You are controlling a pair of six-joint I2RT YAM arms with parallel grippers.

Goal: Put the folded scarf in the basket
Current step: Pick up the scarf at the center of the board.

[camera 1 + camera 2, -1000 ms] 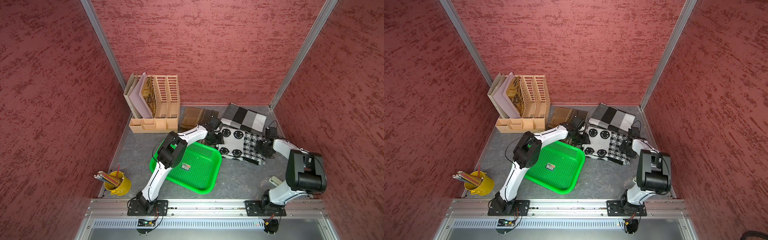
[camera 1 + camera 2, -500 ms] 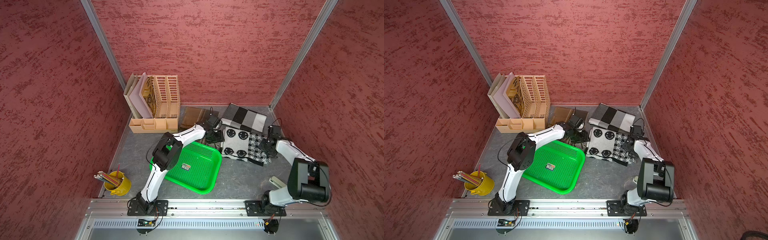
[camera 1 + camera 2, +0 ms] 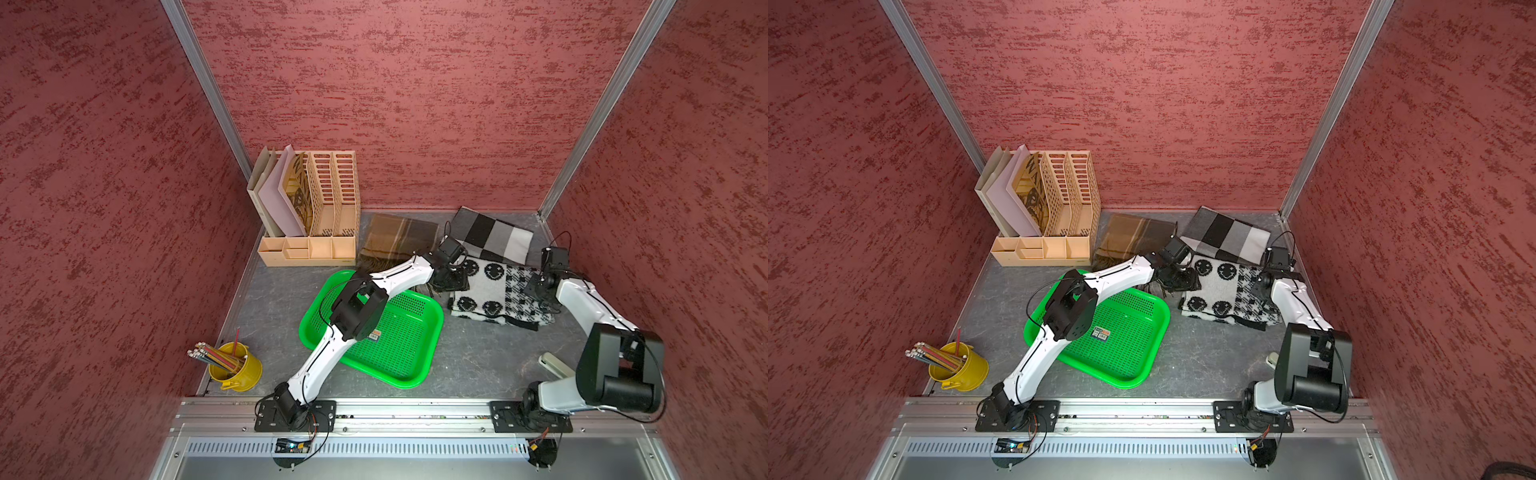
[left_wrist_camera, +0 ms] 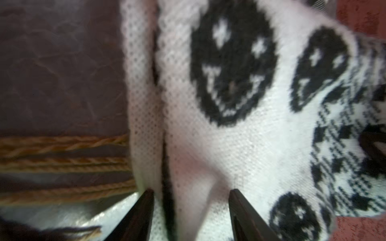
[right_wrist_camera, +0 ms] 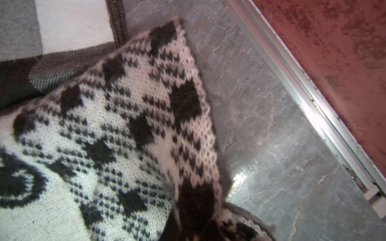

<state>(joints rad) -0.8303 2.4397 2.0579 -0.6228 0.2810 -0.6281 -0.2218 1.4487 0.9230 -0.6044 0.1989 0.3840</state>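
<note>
right gripper [image 3: 536, 286] has just snapped shut. a second ago it was part open at the cloth's edge, now it pinches the houndstooth end of the smiley scarf [image 3: 494, 291]. right wrist view shows that corner pulled up off the table [image 5: 271, 125], with the knit bunched down into the closed jaws.

left gripper [image 4: 191, 194] is at the opposite end, jaws roughly half apart, straddling the folded edge. there is cloth between the fingers but it's not squeezed as far as i can see.

the scarf looks nudged slightly toward the right wall since then and is not lifted as a whole. it lies folded on the table just beside the basket's [image 3: 399, 345] far right corner. its far edge is over the checked scarf [image 3: 494, 237], and the brown scarf [image 3: 395, 237] fringe is next to the left jaws. nothing visible in the basket but its sticker.

meaning: one end secured, the other not yet. my read is that the left gripper needs to close on its edge before both lift and carry the scarf over the rim. risk: a one-sided pull drags the fold open.
</note>
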